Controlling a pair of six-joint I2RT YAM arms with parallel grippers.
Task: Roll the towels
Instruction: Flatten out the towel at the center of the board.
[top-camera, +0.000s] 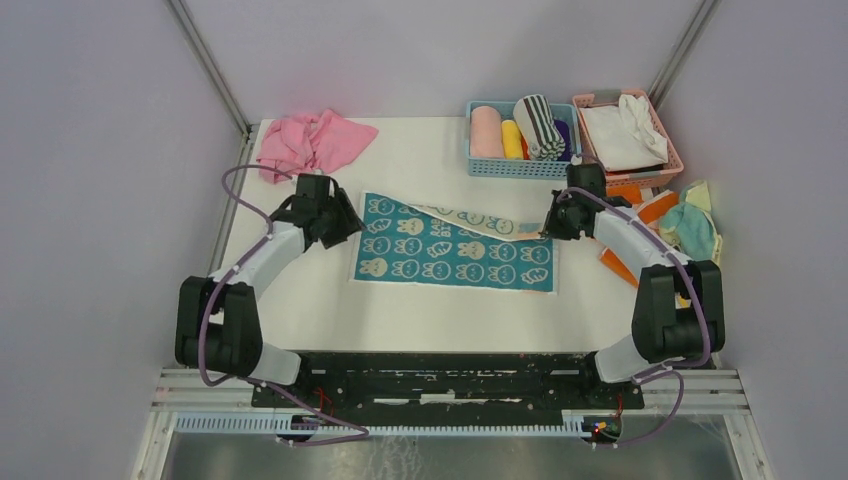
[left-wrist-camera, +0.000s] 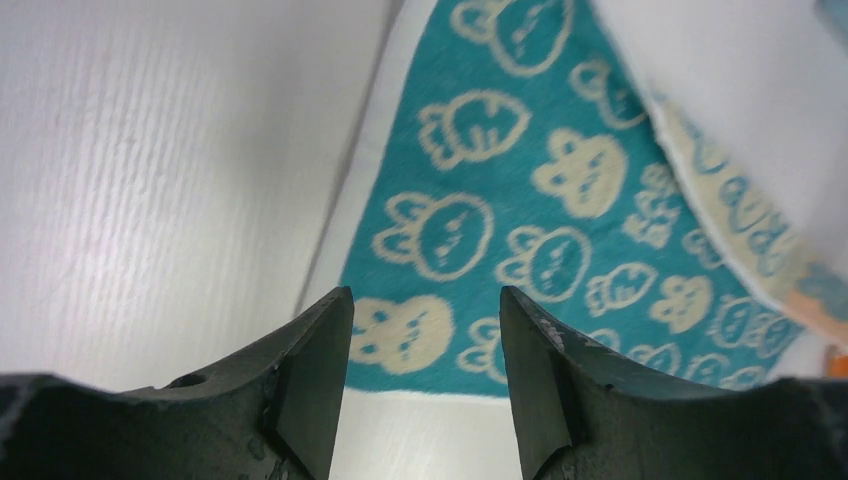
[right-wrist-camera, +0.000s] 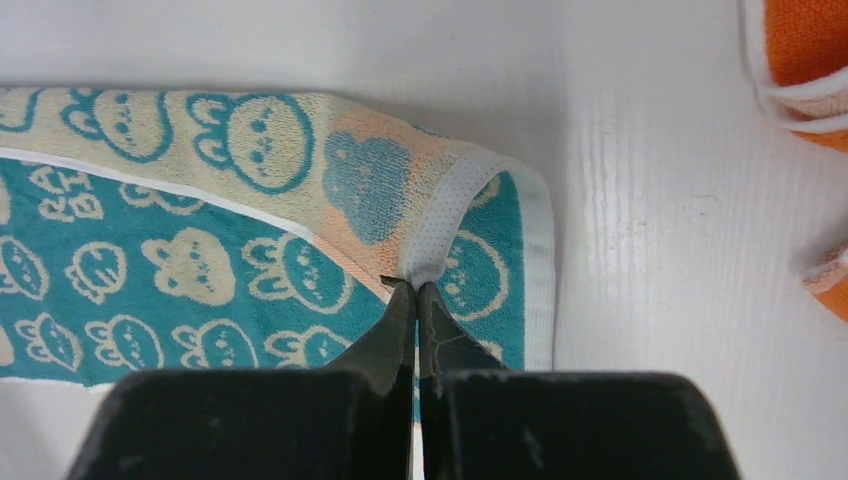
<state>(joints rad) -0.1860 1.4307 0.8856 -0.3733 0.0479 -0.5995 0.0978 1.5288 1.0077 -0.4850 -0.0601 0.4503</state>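
- Towel (teal, bunny print) lies flat on counter, far edge folded over.
- Right tool clenched on that fold's white hem.
- Left tool released, jaws apart at towel's left edge.

The teal cloth towel carries cream bunny prints. Its folded-over edge is cream with teal bunnies and a white hem.
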